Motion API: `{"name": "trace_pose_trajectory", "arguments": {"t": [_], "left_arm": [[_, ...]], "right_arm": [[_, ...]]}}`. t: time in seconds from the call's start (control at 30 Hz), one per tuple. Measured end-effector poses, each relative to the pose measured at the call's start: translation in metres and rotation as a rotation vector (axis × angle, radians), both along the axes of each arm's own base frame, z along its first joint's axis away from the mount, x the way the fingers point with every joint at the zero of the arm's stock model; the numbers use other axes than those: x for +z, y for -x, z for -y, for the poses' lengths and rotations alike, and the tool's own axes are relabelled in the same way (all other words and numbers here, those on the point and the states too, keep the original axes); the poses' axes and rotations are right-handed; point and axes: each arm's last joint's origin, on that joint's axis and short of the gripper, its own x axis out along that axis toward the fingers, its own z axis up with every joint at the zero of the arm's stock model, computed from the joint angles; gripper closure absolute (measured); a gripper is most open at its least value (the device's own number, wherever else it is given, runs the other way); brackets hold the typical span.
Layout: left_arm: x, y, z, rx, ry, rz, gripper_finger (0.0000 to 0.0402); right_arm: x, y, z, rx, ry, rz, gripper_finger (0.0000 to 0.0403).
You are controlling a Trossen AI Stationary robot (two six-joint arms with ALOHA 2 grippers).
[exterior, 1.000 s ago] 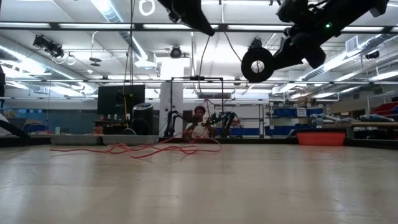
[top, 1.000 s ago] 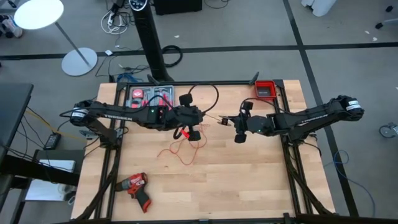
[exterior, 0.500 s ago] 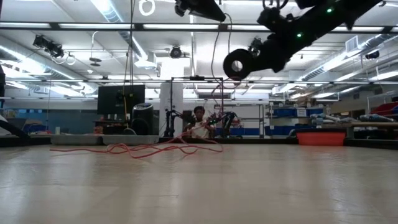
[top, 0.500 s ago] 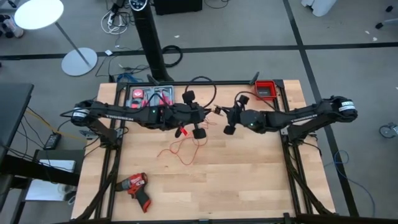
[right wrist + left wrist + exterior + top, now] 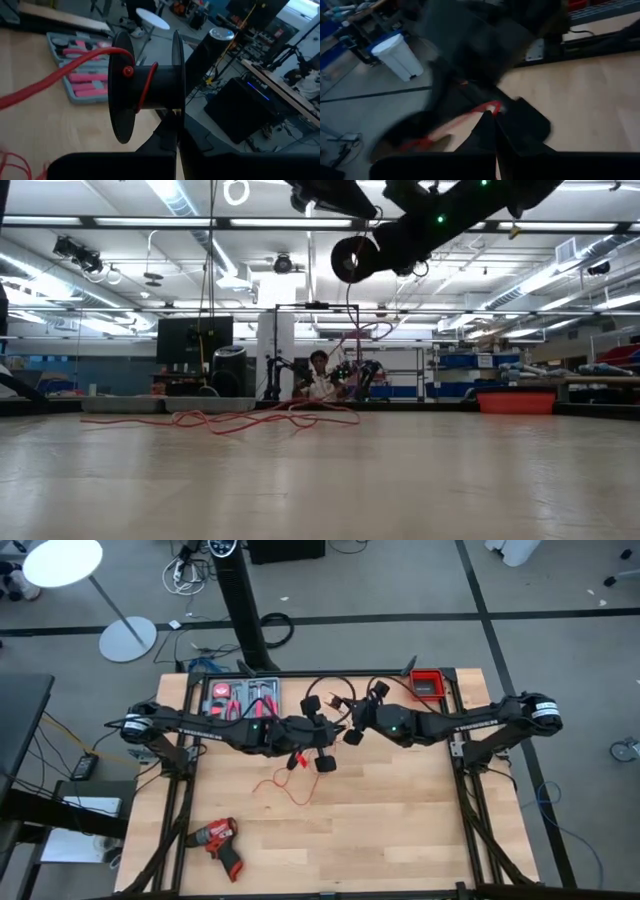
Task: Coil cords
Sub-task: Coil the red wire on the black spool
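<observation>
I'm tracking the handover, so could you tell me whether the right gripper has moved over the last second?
Yes. In the high view the right gripper has slid away from the red box toward the left gripper.

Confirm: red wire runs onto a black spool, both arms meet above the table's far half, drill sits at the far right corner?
Not quite. The drill lies at the near left corner of the table, as the high view shows. The rest holds: the red wire wraps the black spool, and both arms meet over the far half.
</observation>
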Motion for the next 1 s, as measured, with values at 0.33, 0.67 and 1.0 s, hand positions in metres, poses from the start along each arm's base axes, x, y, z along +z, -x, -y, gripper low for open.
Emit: {"name": "trace_pose_trajectory", "arguments": {"t": [0.33,0.67,1.0], "left_arm": [[-0.006,-0.002,0.009,-0.048,0.009,-0.011,0.0401],[-0.029,-0.007,0.008,-0.017,-0.063,-0.134,0.0401],[-0.027,-0.004,0.002,0.142,-0.155,-0.149,0.0401]], "right_arm": [[0.019,0.007,-0.001,0.029,0.041,0.087,0.0403],[0.033,0.011,-0.014,0.089,0.03,0.179,0.0403],[0.045,0.026,-0.024,0.154,0.004,0.192,0.0403]]}}
